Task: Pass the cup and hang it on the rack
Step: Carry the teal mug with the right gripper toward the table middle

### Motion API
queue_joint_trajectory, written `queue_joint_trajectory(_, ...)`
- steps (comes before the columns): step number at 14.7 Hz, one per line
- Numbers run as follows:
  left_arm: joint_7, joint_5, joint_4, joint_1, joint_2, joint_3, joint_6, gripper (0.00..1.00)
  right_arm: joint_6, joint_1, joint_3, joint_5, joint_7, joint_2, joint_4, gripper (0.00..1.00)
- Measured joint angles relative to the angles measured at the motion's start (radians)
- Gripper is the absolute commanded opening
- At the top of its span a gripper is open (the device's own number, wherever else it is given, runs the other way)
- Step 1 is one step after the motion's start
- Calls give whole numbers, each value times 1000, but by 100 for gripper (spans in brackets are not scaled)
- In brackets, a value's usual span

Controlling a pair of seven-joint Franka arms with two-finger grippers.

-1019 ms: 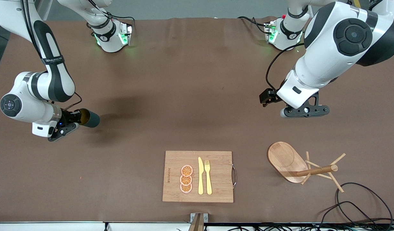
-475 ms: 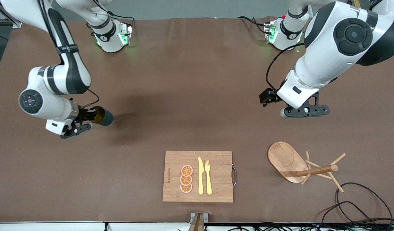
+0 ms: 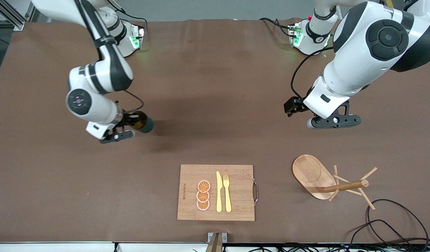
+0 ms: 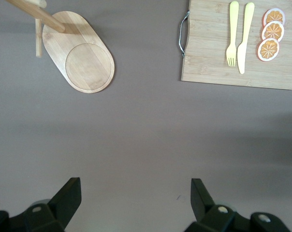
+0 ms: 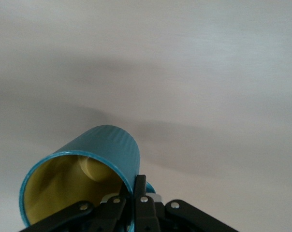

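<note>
Teal, one small cylindrical cup (image 3: 144, 123) is lying sideways, its rim pinched between the right gripper (image 3: 128, 126) fingers; the left gripper (image 4: 136, 200) is waiting, fingers spread wide over bare table, one wooden rack (image 3: 323, 178) well apart.

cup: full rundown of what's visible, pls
The cup is a small cylinder, dark teal outside with fine ribbing, mustard-yellow inside and apparently empty. It is off the table, tipped on its side over bare tabletop toward the right arm's end. The right gripper is shut on it, its fingers pinching the rim wall by the mouth. A teal bit behind the fingers may be the handle. Nothing else touches it.
</note>
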Motion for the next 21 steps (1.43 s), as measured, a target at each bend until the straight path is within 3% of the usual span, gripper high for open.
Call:
queue_joint_trajectory(4, -1, 0, 1, 0, 0, 0, 0, 100, 68, 191, 3, 8, 286, 19, 38, 0)
queue_joint_trajectory(9, -2, 0, 1, 0, 0, -2, 0, 100, 103, 363, 2, 8, 568, 173, 184, 0)
queue_joint_trajectory(15, -2, 0, 1, 0, 0, -4, 0, 100, 113, 443, 0, 8, 756, 368, 392, 0)
queue_joint_trajectory(21, -2, 0, 1, 0, 0, -4, 0, 100, 105, 467, 0, 8, 830, 407, 443, 0)
